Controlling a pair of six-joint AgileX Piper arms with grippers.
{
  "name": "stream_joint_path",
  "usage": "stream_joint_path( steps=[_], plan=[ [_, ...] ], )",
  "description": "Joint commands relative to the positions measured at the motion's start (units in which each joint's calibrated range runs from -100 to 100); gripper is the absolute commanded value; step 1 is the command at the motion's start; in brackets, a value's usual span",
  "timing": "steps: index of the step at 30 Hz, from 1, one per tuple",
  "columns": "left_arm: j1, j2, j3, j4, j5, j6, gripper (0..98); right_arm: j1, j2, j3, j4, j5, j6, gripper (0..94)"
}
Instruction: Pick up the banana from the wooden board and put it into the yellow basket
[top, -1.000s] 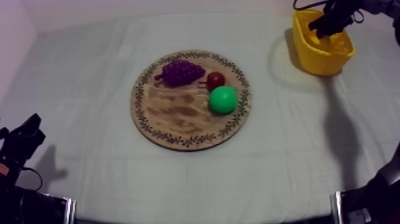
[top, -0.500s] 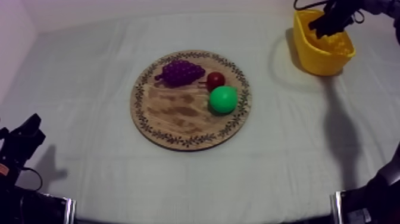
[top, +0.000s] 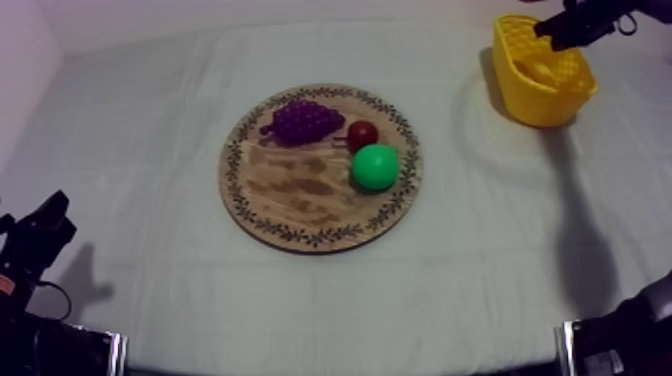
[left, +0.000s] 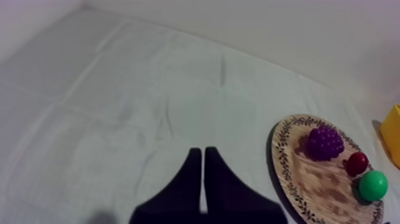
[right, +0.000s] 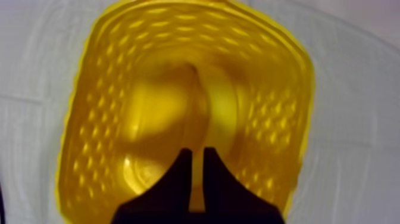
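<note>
**Count, near to far:** 2 grippers, 1 wooden board, 3 toy fruits on it, 1 yellow basket, 1 banana.

**Left gripper** (left: 200, 152): 1. It sits nearer than the board and well off to its left, low over the cloth (top: 150, 120). Its 2 black fingers lie together in a narrow wedge with nothing between them.

**Wooden board** (top: 290, 190): 1, round with a patterned rim, flat on the cloth. It carries 3 fruits:
- 1 round fruit (top: 375, 167), green, on the board's right side.
- 1 small red fruit (top: 362, 134), just beyond the green fruit.
- 1 bunch of grapes (top: 302, 121), purple, on the board's far left part, just beside the red fruit.

**Yellow basket** (top: 545, 100): 1, upright, beyond the board and well off to its right. It holds 1 item, the banana.

**Banana** (right: 199, 104): 1, lying on the basket floor. Its long axis runs in line with the right gripper's fingers, gently curved, with the dark tip toward the basket wall opposite the fingers.

**Right gripper** (right: 197, 152): 1, above the basket and clear of the banana. Its 2 fingers are drawn together, gripping nothing.
</note>
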Motion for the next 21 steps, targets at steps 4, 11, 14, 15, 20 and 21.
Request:
stream_joint_path(
  steps=[4,11,14,15,20,21],
  plan=[
    [0.0,0.0,0.0,-0.01,0.0,0.0,0.1,0.0,-13.4,12.8,-1.0,-2.7,0.4,0.9],
    [0.0,0.0,0.0,-0.01,0.0,0.0,0.1,-0.3,-30.7,34.2,3.2,-12.0,-7.3,0.8],
    [0.0,0.0,0.0,-0.01,0.0,0.0,0.1,-0.4,-38.1,44.6,5.1,-17.3,-9.6,0.7],
    [0.0,0.0,0.0,-0.01,0.0,0.0,0.1,-0.5,-40.5,48.1,5.6,-19.0,-10.0,0.7],
    [0.0,0.0,0.0,-0.01,0.0,0.0,0.1,-2.0,-53.7,63.5,6.3,-23.6,-10.9,0.7],
    [0.0,0.0,0.0,-0.01,0.0,0.0,0.1,-2.3,-56.4,66.1,6.1,-23.7,-10.9,0.7]
  ],
)
